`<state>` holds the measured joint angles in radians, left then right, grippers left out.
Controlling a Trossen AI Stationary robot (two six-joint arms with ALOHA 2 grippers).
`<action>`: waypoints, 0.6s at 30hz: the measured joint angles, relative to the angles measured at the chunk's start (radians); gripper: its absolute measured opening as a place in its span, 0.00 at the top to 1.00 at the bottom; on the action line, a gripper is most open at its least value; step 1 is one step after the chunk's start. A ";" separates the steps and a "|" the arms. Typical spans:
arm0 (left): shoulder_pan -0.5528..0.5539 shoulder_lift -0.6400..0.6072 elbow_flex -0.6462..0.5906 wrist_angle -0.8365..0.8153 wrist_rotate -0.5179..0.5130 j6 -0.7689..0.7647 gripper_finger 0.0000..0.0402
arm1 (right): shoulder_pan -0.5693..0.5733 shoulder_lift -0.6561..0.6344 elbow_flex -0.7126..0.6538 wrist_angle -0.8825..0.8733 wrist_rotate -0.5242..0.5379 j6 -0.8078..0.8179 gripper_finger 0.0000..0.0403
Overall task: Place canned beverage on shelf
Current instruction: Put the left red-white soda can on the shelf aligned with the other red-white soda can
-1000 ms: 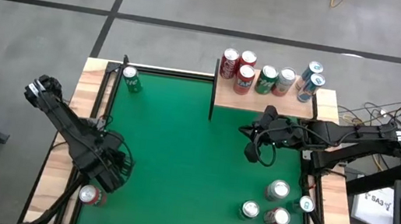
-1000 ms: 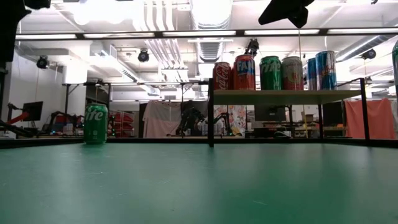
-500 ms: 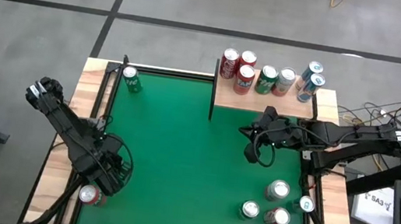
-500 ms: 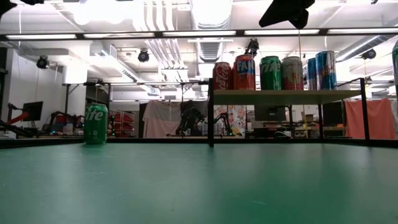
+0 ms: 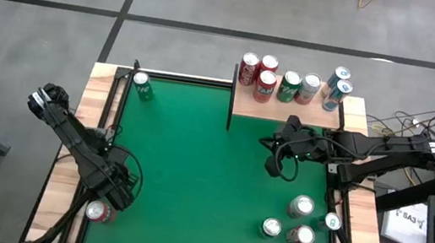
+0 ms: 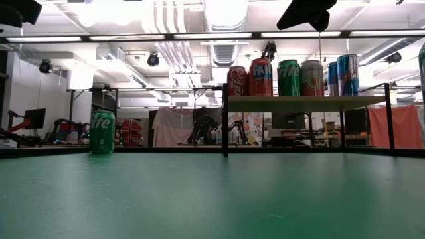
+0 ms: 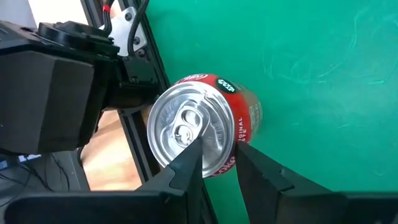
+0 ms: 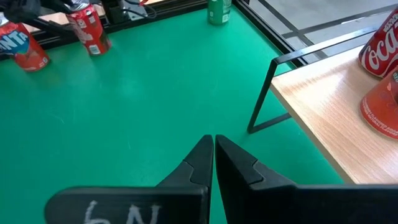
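I see left gripper (image 7: pixel 214 165) partly closed above upright red can (image 7: pixel 205 124), diagonally across from shelf (image 5: pixel 288 107); right gripper (image 8: pixel 213 163) closed beside shelf.

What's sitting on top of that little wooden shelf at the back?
The shelf holds seven upright cans: three red at one end, a green one, a silvery-red one and two blue ones. Nearer cans partly hide those behind.

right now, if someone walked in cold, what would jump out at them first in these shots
Probably the row of cans crowded on the small wooden shelf at the table's far right corner. Next, the left gripper at the near left corner, partly closed above the rim of a red can. The right gripper hangs shut and empty in front of the shelf, and a lone green can stands at the far left corner.
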<state>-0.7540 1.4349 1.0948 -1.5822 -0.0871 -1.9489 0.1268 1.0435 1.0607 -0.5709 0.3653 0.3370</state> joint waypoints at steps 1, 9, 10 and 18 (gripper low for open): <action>0.000 0.000 0.003 0.000 0.000 -0.006 0.80 | 0.000 0.000 0.000 0.000 0.000 0.000 0.98; 0.000 0.003 0.086 0.037 -0.151 -0.026 0.80 | 0.000 0.000 -0.001 0.001 0.000 0.002 0.98; 0.001 0.002 0.098 0.038 -0.185 -0.026 0.80 | 0.000 0.000 -0.001 0.002 0.000 0.002 0.98; 0.000 0.002 0.134 0.014 -0.291 -0.005 0.80 | 0.000 0.013 -0.002 0.051 0.001 -0.002 0.98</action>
<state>-0.7536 1.4372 1.2289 -1.5682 -0.3778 -1.9540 0.1268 1.0568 1.0592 -0.5201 0.3663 0.3354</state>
